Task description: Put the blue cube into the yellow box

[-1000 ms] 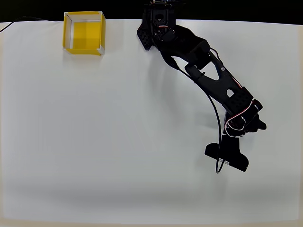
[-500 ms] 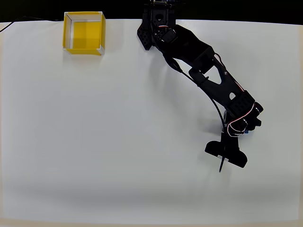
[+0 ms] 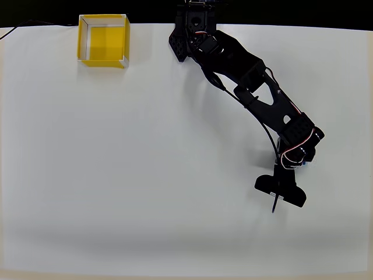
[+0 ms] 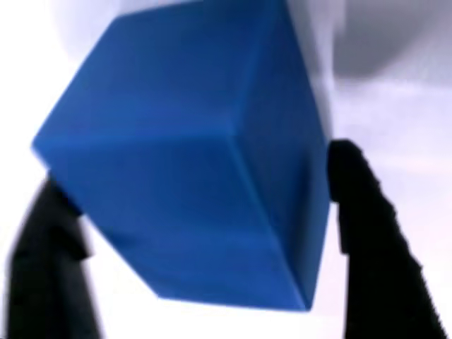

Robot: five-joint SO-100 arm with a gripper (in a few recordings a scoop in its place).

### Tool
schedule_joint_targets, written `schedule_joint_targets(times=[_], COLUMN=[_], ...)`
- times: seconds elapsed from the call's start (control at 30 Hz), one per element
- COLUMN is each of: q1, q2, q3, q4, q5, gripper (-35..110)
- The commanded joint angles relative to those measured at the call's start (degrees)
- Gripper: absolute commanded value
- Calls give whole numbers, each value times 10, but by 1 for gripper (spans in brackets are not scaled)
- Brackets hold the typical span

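The blue cube looms large in the wrist view, sitting tilted between my two black fingers, which stand at its left and right sides. My gripper is still closing on it. From overhead the gripper points down at the right of the white table, and just a blue sliver of the cube shows under it. The yellow box stands open-topped and empty at the far left edge of the table, well away from the gripper.
The black arm runs from its base at the table's far edge down to the right. Its wrist camera mount sticks out toward the near side. White table lies between gripper and box.
The arm's wrist has shifted slightly left and drawn in over the cube since a second ago. In the last half second it barely moved. The box stayed put.
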Motion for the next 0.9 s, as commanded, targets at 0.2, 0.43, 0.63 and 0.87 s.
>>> schedule_joint_targets(times=[0.2,0.43,0.63,0.87], q1=[-2,2,32,124], q2=[19,28,123,265], q3=[-51,-45,-49,-42], q4=[-13,-14,5,10], q5=[-10,-31,-70,-135], gripper=[13,2,2,2])
